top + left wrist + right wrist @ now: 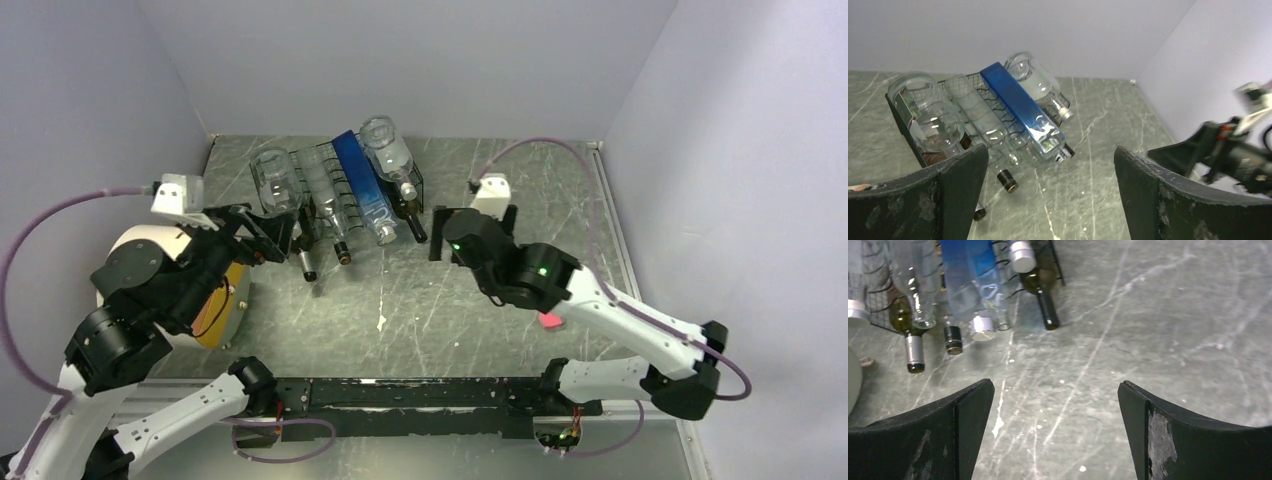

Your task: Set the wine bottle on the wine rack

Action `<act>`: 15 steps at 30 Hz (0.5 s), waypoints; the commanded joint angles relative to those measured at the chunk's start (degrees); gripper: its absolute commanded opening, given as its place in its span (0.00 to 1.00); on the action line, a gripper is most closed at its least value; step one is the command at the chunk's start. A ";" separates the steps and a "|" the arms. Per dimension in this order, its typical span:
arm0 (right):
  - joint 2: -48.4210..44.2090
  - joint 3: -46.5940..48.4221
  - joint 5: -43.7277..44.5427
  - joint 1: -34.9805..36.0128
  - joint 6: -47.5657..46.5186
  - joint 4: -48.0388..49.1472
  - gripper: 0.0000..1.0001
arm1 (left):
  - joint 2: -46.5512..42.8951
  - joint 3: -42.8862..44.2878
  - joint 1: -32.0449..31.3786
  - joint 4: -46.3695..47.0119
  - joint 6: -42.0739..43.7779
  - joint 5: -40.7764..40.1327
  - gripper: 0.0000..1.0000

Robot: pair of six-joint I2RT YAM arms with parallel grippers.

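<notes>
The black wire wine rack (416,186) stands at the back of the table with several bottles lying in it. On top are clear ones and a blue bottle (362,185). A dark green wine bottle (1040,287) lies low at the rack's right end, neck (418,232) pointing forward. Another dark bottle with a silver neck (913,351) lies at the left. My right gripper (438,232) (1055,430) hangs open just right of the rack, holding nothing. At the rack's left front, my left gripper (262,240) (1050,200) is open and empty too.
A white and yellow appliance (225,305) sits by the left arm. A small pink object (549,321) lies under the right arm. Lilac walls enclose the table on three sides. The right arm (1228,150) shows in the left wrist view.
</notes>
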 commanded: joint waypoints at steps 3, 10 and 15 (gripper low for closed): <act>-7.70 2.30 12.73 -0.02 4.57 -15.01 1.00 | 2.46 -0.32 -0.21 -3.33 1.00 1.23 1.00; -11.81 10.12 18.43 0.00 2.96 -21.53 1.00 | 2.71 2.82 -0.23 -2.13 3.50 2.81 1.00; -17.69 12.07 18.38 -0.03 -3.18 -16.42 1.00 | 1.58 5.03 -0.18 -1.64 5.55 1.96 1.00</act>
